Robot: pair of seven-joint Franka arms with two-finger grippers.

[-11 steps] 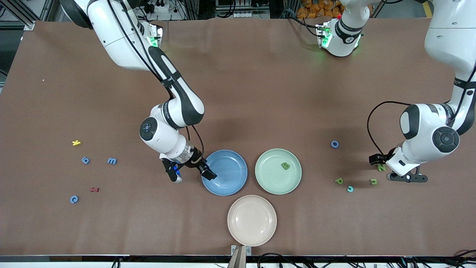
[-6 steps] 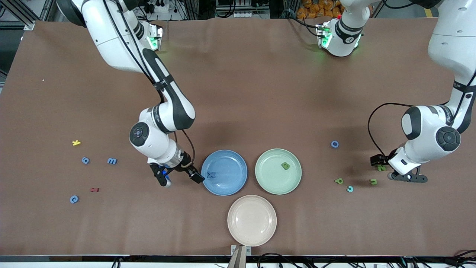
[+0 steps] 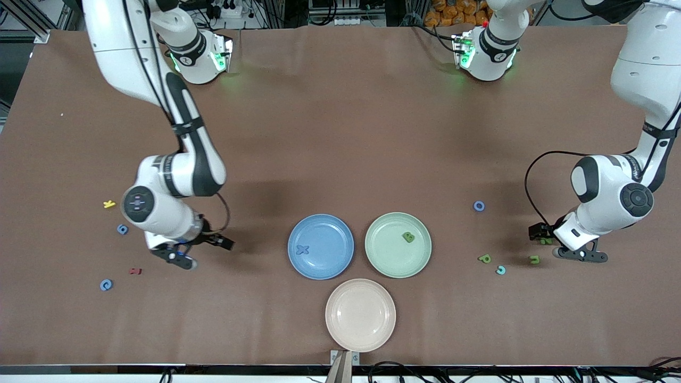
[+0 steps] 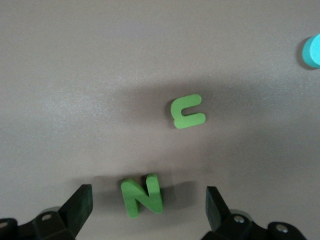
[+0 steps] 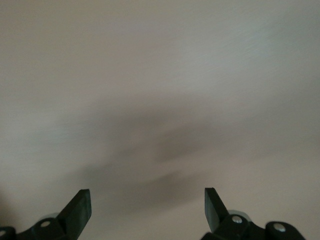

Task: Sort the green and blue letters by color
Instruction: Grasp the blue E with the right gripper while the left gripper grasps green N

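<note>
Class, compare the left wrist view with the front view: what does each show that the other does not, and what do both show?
Only the left wrist view shows the whole green N, between the left gripper's open fingers.

Only the front view shows the blue plate holding a blue X, the green plate holding a green B, the pink plate, and the right gripper.

Both show the green U and a light blue letter.

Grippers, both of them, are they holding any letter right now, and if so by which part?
Nothing is held. The right gripper is open and empty over bare table. The left gripper is open, straddling the green N without gripping it.
</note>
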